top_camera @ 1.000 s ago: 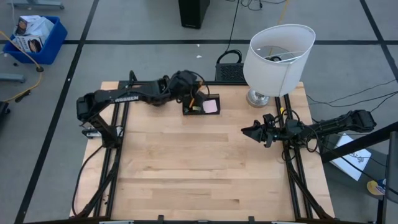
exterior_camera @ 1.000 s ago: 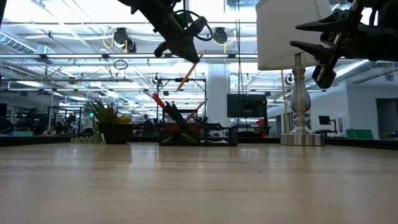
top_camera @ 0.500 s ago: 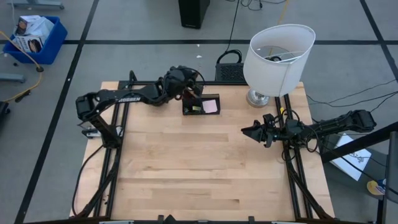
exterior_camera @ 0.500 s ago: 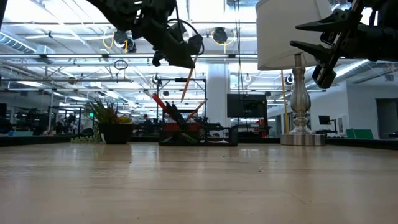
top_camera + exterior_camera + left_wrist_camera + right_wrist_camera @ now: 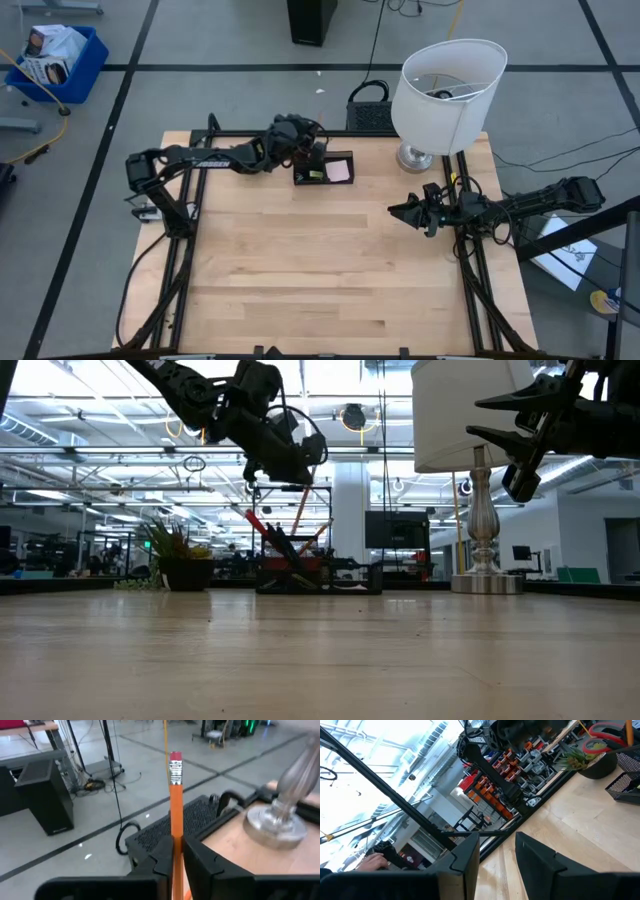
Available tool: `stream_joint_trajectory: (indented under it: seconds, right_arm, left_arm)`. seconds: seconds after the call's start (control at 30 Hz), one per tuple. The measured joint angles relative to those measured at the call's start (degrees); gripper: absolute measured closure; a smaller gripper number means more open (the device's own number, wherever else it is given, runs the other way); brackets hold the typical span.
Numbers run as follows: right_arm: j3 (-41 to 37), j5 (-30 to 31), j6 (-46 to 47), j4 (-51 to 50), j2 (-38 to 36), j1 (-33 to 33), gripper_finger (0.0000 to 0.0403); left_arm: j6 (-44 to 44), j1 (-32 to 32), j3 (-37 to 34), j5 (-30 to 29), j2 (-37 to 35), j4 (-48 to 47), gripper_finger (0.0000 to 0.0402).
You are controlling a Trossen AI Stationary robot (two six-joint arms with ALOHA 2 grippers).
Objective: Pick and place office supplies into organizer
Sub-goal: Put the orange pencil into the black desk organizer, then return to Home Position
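Observation:
The dark organizer [image 5: 323,167] stands at the table's far edge with a pink sticky-note pad [image 5: 339,171] in it. Red-handled scissors [image 5: 256,520] and pens stand in its cup [image 5: 290,565]. Just above it, my left gripper [image 5: 309,152] [image 5: 296,472] is shut on an orange pencil [image 5: 298,510] [image 5: 176,805], eraser end up. Whether the pencil's lower end touches the cup, I cannot tell. My right gripper [image 5: 400,211] [image 5: 497,855] hangs open over the table's right side, holding nothing. My left gripper pinches the pencil's shaft [image 5: 176,832] between its two fingers, below the eraser end [image 5: 175,762]. The fingers come from the table's left, nearly level, and lie across the pencil. The pencil stands nearly upright, its lower part hanging below the fingers toward the organizer's cup.
A big white-shaded lamp [image 5: 447,90] stands on the far right corner, its metal base [image 5: 272,822] close to the organizer. A small potted plant [image 5: 180,555] sits at the far edge. A black mesh basket [image 5: 370,105] is behind the table. Bare wood [image 5: 320,270] fills the middle and near side.
My left gripper has come down toward the organizer and tipped a little further up, from a downward slant to nearly level, still holding the pencil. The pencil has sunk with it and turned from slanted to nearly upright over the cup.

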Motion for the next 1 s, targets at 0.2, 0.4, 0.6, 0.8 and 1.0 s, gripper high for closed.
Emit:
stream_joint_trajectory:
  seconds: [0.2,0.4,0.6,0.8,1.0]
  right_arm:
    - [-0.01,0.00,-0.01,0.00,0.00,-0.01,0.0286]
    - [-0.01,0.00,0.00,-0.01,0.00,0.01,0.0286]
    - [-0.01,0.00,-0.01,0.00,0.00,0.01,0.0286]
    - [0.00,0.00,0.01,-0.02,0.00,-0.01,0.0286]
    - [-0.01,0.00,-0.01,0.00,0.00,-0.01,0.0286]
  left_arm:
    - [1.15,0.00,-0.27,-1.18,0.26,4.21,0.0316]
    - [1.15,-1.38,-0.27,-1.33,0.24,3.34,0.0270]
    - [-2.57,-4.57,-0.27,-1.47,0.00,-3.89,0.0240]
    - [-9.99,-11.66,-0.40,9.37,-1.65,-21.23,0.0232]
    - [-12.51,-20.69,-3.69,12.84,-8.95,-18.71,0.0237]
